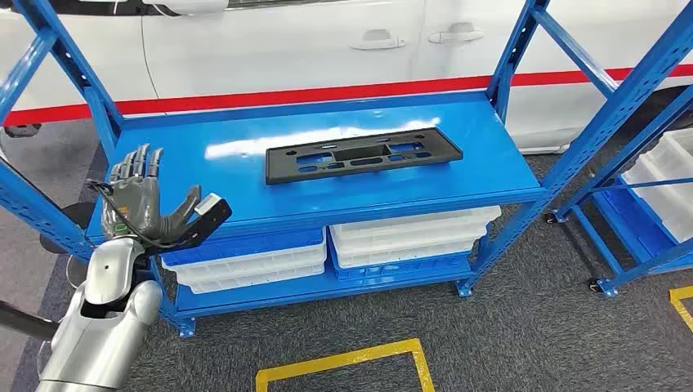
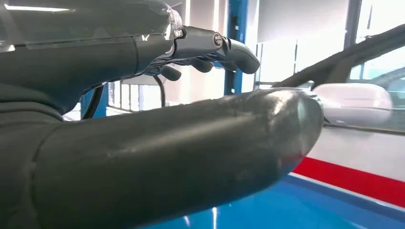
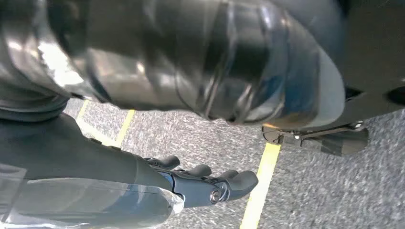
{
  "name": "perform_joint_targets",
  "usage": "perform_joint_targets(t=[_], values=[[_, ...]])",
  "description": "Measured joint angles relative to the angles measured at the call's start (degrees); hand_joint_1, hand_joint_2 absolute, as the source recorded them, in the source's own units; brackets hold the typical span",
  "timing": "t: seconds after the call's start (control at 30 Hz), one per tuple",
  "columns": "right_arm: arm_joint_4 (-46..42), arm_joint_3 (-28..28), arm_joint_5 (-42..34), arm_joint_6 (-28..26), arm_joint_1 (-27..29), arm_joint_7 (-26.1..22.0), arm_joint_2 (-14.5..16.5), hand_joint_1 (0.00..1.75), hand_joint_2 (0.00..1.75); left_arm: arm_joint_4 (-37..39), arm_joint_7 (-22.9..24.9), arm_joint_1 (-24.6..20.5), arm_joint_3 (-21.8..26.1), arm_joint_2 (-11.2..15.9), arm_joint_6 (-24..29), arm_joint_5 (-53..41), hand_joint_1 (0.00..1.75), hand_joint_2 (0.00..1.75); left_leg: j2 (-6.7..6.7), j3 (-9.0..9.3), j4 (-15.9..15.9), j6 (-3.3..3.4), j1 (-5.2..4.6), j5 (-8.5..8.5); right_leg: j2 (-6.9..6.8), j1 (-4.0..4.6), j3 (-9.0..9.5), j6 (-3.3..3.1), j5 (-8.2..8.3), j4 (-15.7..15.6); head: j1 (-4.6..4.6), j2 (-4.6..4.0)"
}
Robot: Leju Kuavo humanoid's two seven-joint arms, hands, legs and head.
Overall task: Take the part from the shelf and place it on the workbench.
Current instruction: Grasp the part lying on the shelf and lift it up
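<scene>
A flat black plastic part point(image 1: 363, 154) with several cut-outs lies on the top shelf board point(image 1: 245, 175) of a blue rack, toward its middle. My left hand point(image 1: 145, 198) is raised at the shelf's front left corner, fingers spread and holding nothing, well to the left of the part. Its thick thumb point(image 2: 181, 152) and darker fingers point(image 2: 215, 47) hover over the blue board in the left wrist view. My right hand point(image 3: 191, 183) hangs above the grey floor, fingers slightly curled and apart, holding nothing.
White and blue bins point(image 1: 343, 245) fill the lower shelf. Blue uprights point(image 1: 511, 57) frame the rack, and a second rack with white bins point(image 1: 662, 175) stands at the right. A white car with a red stripe point(image 1: 327, 90) is behind. Yellow floor tape point(image 1: 351, 359) marks the carpet.
</scene>
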Motion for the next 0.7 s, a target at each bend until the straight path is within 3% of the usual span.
perform_joint_targets(t=[0.07, 0.13, 0.17, 0.23, 0.3, 0.37, 0.47, 0.5, 0.53, 0.57, 0.6, 0.67, 0.7], values=[[0.0, -0.01, -0.01, 0.0, 0.0, 0.0, -0.02, 0.0, 0.0, 0.04, 0.0, 0.0, -0.02, -0.01, 0.0, 0.0, 0.0, 0.0, 0.39, 0.05, 0.16, -0.26, 0.19, -0.16, -0.27, -0.26, 1.43, 0.27, 2.22, -3.14, -0.01, 0.0], [0.01, -0.03, -0.02, 0.02, -0.02, 0.0, -0.03, 0.0, 0.0, 0.09, -0.01, -0.05, -0.04, -0.01, 0.01, 0.0, 0.0, 0.0, 1.09, 0.13, 0.72, -1.02, 0.43, -0.65, -2.0, -0.48, 4.97, 0.64, 6.06, -10.49, 0.01, 0.0], [0.02, -0.03, -0.02, 0.07, -0.05, -0.01, -0.01, 0.0, 0.0, 0.09, -0.02, -0.09, -0.04, 0.0, 0.01, 0.01, 0.0, 0.0, 1.4, 0.16, 1.06, -1.47, 0.38, -0.92, -2.8, -0.41, 6.33, 0.4, 7.2, -13.38, -0.01, 0.0], [0.04, -0.03, -0.03, 0.23, -0.08, -0.01, 0.06, 0.0, 0.0, 0.1, -0.11, -0.17, -0.04, -0.01, 0.02, 0.16, 0.0, 0.0, 2.01, 0.3, 1.34, -2.37, 0.08, -1.21, -3.39, -0.05, 6.97, -0.68, 7.43, -15.22, -0.02, 0.0], [0.04, -0.04, -0.04, 0.36, -0.09, 0.0, 0.07, 0.0, 0.0, 0.11, -0.3, -0.27, -0.04, -0.03, 0.01, 0.42, 0.0, 0.0, 2.58, 0.6, 1.28, -3.2, 0.16, -1.43, -2.22, -0.01, 6.81, -1.9, 7.57, -15.21, -0.04, 0.0], [0.04, -0.05, -0.04, 0.39, -0.09, 0.03, 0.08, 0.0, 0.0, 0.11, -0.45, -0.41, -0.04, -0.04, -0.02, 0.57, 0.0, 0.0, 1.47, -0.03, 3.19, -3.63, 0.43, -3.13, -1.25, -0.11, 6.91, -2.88, 7.81, -15.45, -0.05, 0.0], [0.04, -0.07, -0.04, 0.39, -0.1, 0.12, 0.08, 0.0, 0.0, 0.28, -0.52, -0.38, -0.04, 0.04, -0.05, 0.73, 0.0, 0.0, -0.94, -4.71, 13.77, -3.46, 0.4, -8.56, 0.35, 0.29, 6.93, -3.85, 7.94, -15.49, -0.05, 0.0], [0.04, -0.08, -0.04, 0.39, -0.1, 0.2, 0.08, 0.0, 0.0, 0.39, -0.53, -0.27, -0.04, 0.09, -0.06, 0.77, 0.0, 0.0, -1.19, -6.22, 16.91, -3.31, 0.3, -9.48, 1.09, 0.54, 6.94, -3.99, 7.92, -15.42, -0.05, 0.0], [0.04, -0.08, -0.04, 0.39, -0.09, 0.29, 0.08, 0.0, 0.0, 0.51, -0.54, -0.17, -0.04, 0.13, -0.07, 0.81, 0.0, 0.0, -1.33, -6.94, 18.2, -3.06, 0.2, -9.32, 1.88, 0.79, 6.94, -4.11, 7.9, -15.32, -0.05, 0.0], [0.04, -0.08, -0.04, 0.39, -0.08, 0.38, 0.08, 0.0, 0.0, 0.58, -0.55, -0.13, -0.04, 0.16, -0.06, 0.85, 0.0, 0.0, -1.48, -6.58, 17.1, -2.68, 0.08, -8.03, 2.69, 1.0, 6.96, -4.15, 7.87, -15.23, -0.05, 0.0], [0.04, -0.09, -0.03, 0.39, -0.07, 0.46, 0.08, 0.0, 0.0, 0.62, -0.56, -0.14, -0.04, 0.19, -0.05, 0.88, 0.0, 0.0, -1.93, -5.23, 13.9, -2.17, -0.07, -5.95, 3.48, 1.2, 7.02, -4.18, 7.85, -15.17, -0.05, 0.0], [0.08, -0.1, -0.02, 0.39, -0.1, 0.52, 0.22, 0.0, 0.0, 0.63, -0.57, -0.22, -0.04, 0.24, -0.03, 0.95, 0.0, 0.0, -4.66, -1.91, 6.26, -0.95, -0.22, -2.55, 4.84, 1.38, 6.92, -4.08, 7.87, -15.04, -0.04, 0.0], [0.1, -0.1, -0.01, 0.39, -0.13, 0.54, 0.31, 0.0, 0.0, 0.65, -0.57, -0.23, -0.05, 0.26, -0.02, 0.96, 0.0, 0.0, -5.8, -0.82, 3.8, -0.6, -0.34, -1.71, 5.44, 1.25, 6.74, -3.85, 7.93, -14.99, -0.04, 0.0]])
